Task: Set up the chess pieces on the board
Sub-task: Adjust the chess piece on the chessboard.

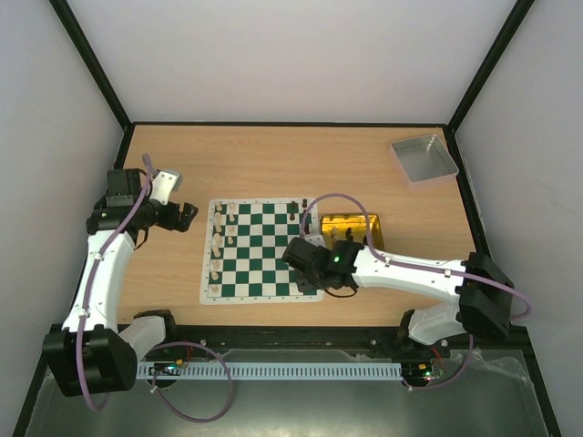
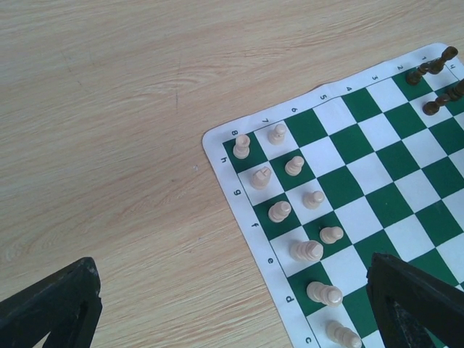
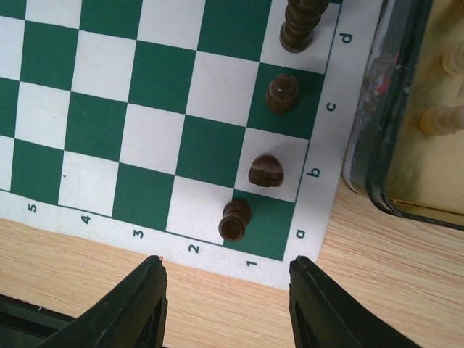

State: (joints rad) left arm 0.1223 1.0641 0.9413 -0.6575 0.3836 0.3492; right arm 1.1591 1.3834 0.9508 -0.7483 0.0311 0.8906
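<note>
The green and white board (image 1: pixel 264 248) lies mid-table. Cream pieces (image 1: pixel 219 241) stand along its left columns; several show in the left wrist view (image 2: pixel 293 166). Dark pieces (image 1: pixel 292 211) stand at its right edge. In the right wrist view a dark piece (image 3: pixel 235 217) stands on the corner square, with others (image 3: pixel 266 170) behind it in the same column. My left gripper (image 1: pixel 187 216) is open and empty, hovering left of the board's far left corner (image 2: pixel 232 319). My right gripper (image 1: pixel 296 253) is partly open and empty over the board's near right corner (image 3: pixel 226 290).
A gold tray (image 1: pixel 351 226) sits against the board's right edge; cream pieces (image 3: pixel 442 119) lie inside it. A grey metal tray (image 1: pixel 424 157) stands at the far right. Black frame posts and walls bound the table.
</note>
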